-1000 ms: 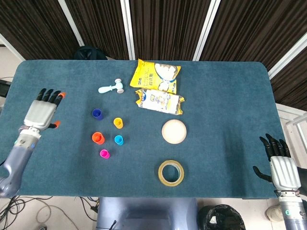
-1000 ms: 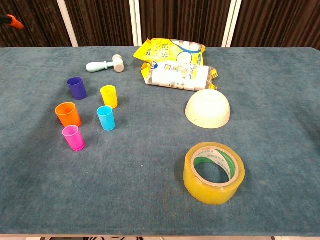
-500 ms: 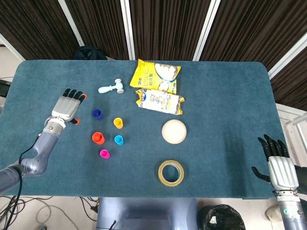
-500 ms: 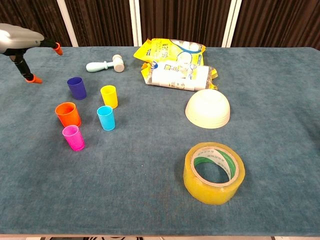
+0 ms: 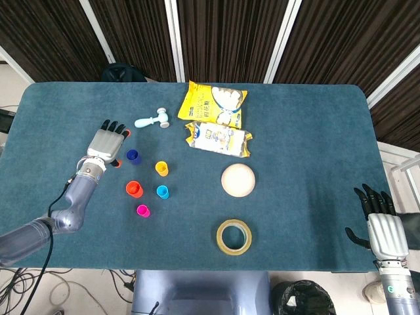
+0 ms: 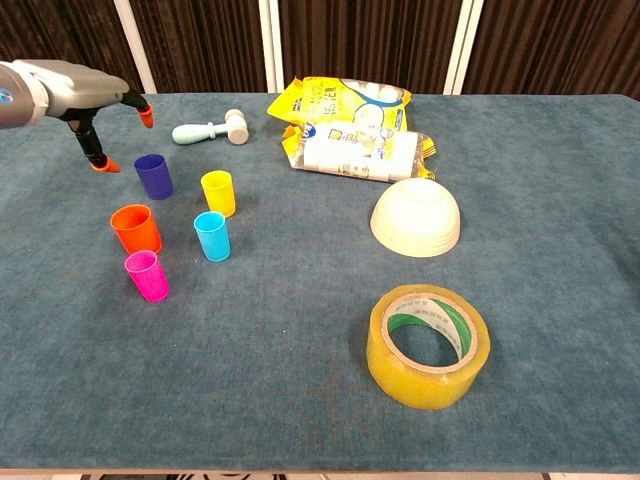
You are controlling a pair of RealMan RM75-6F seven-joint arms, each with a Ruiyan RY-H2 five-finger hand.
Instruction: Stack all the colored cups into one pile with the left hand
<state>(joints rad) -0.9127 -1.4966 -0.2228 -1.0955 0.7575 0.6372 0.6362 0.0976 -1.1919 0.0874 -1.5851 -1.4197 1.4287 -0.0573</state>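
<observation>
Several small cups stand upright and apart on the blue table: a dark blue cup [image 5: 133, 156] [image 6: 154, 176], a yellow cup [image 5: 161, 168] [image 6: 218, 193], an orange cup [image 5: 134, 189] [image 6: 136, 229], a cyan cup [image 5: 163, 191] [image 6: 212, 236] and a magenta cup [image 5: 142, 210] [image 6: 147, 276]. My left hand [image 5: 107, 142] [image 6: 88, 96] hovers just left of the dark blue cup, fingers spread, holding nothing. My right hand [image 5: 382, 226] hangs off the table's near right corner with its fingers apart, empty.
A toy mallet [image 5: 153, 120] [image 6: 211, 129] lies behind the cups. Two snack bags [image 5: 214, 102] [image 5: 218, 139] lie at the back centre, an upturned white bowl [image 5: 237, 180] [image 6: 415, 217] in the middle, and a roll of yellow tape [image 5: 234, 237] [image 6: 429, 344] near the front.
My left hand has swept in from the table's left edge toward the cups and now sits beside the dark blue cup. The cups and the right hand have not moved.
</observation>
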